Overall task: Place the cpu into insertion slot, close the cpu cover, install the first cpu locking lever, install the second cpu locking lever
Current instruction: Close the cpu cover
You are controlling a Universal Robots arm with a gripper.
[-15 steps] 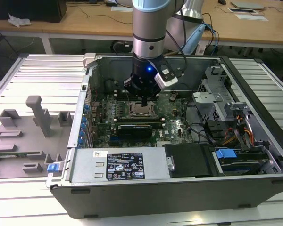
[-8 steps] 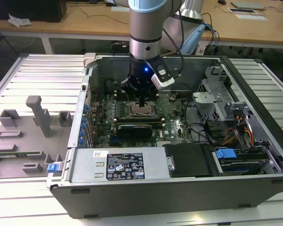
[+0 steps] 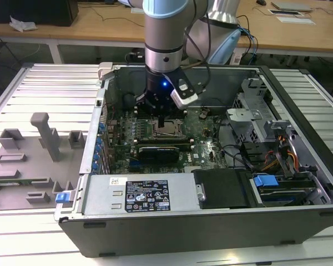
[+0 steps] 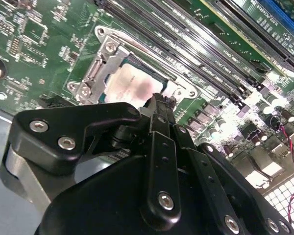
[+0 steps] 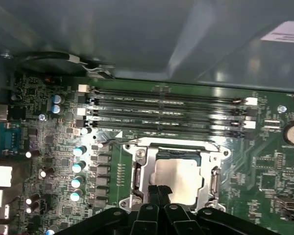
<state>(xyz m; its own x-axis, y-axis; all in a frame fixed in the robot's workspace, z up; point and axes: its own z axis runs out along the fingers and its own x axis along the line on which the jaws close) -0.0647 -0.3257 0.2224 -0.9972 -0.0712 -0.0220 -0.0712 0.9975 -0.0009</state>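
The gripper (image 5: 159,190) is squeezed together with nothing in it. Its end points down right at one edge of the cpu (image 5: 180,177). The cpu lies flat in the slot (image 5: 179,155), with the cover (image 5: 138,169) around it.

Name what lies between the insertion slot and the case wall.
Four long memory slots, side by side, lie between the insertion slot and the case wall, in the first wrist view.
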